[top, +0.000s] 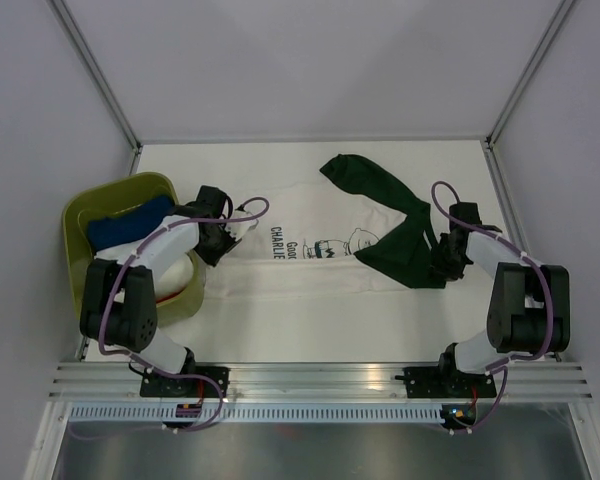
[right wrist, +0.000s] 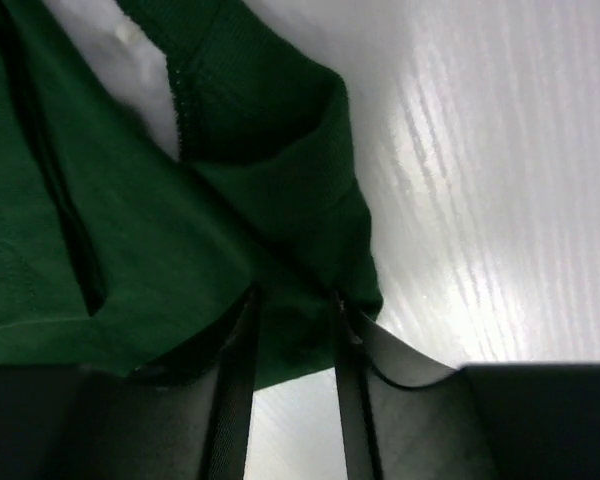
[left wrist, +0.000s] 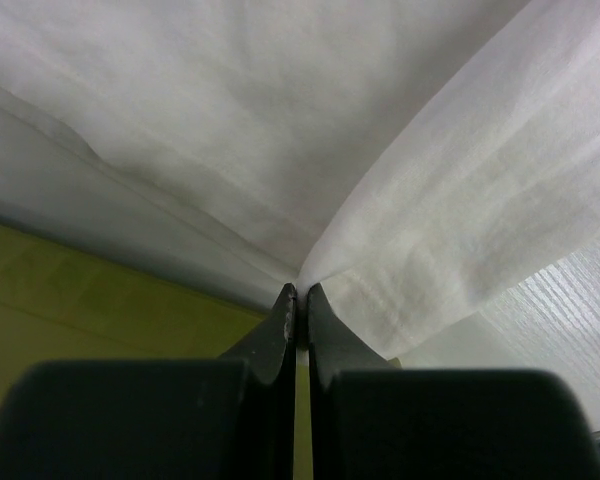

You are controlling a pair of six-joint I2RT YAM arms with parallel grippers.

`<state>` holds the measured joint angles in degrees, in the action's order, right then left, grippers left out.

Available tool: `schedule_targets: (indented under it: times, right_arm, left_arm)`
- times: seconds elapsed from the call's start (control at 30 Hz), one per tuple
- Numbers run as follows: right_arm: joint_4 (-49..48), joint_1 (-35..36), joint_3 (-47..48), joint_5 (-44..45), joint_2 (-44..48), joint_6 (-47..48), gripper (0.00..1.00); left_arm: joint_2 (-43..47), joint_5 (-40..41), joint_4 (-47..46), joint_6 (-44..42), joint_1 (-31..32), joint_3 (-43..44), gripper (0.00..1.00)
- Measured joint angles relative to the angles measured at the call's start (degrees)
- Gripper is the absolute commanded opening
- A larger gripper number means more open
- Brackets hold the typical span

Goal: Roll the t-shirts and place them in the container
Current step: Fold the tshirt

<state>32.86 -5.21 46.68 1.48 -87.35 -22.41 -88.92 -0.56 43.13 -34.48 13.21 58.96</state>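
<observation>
The left gripper [left wrist: 298,290] is squeezing fully closed, its two dark fingers meeting at the tips and pinching a ridge of the white shirt [left wrist: 280,120]. From that pinch the cloth is fanning up and away in two taut sheets. In the left wrist view, a yellow-green surface is showing beneath the cloth on the left. From above, this gripper is sitting at the left edge of the white shirt, just beside the yellow-green tub [top: 80,215]. The tub is standing at the left side of the table [top: 460,320] and is holding a blue cloth [top: 130,225].

The right gripper [right wrist: 292,310] is standing partway open, its fingers straddling a fold of the shirt's green part [right wrist: 130,230] without clamping it. The fold is lying loosely across the gap, and bare table is showing below its edge. A stitched hem is running along the green cloth above the fingers.

The white shirt is lying spread across the middle of the table, with its black lettering and cartoon drawing facing up. Its green sleeves are lying crumpled at the right. Their near part is joined to the white body of the shirt, and a narrower strip is trailing toward the far side of the table. The right gripper is working at the near right end of the green part, well apart from the left gripper.
</observation>
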Motion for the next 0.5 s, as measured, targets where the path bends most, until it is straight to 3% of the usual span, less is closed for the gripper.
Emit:
schedule_targets:
  times: [0.07,0.27,0.5]
  right_arm:
    - [-1.05,-0.61,-0.15,0.46,0.00,-0.07,0.01]
    - [-1.90,-5.44,-1.60,0.37,2.27,-0.94,0.00]
    - [1.27,-10.36,-5.05,0.31,12.22,-2.89,0.00]
  left_arm:
    - [-0.50,0.02,0.00,0.07,-0.02,0.00,0.03]
    - [-2.89,-1.09,-0.26,0.20,0.00,0.57,0.02]
    - [-5.27,-3.58,-1.01,0.61,1.05,4.07,0.02]
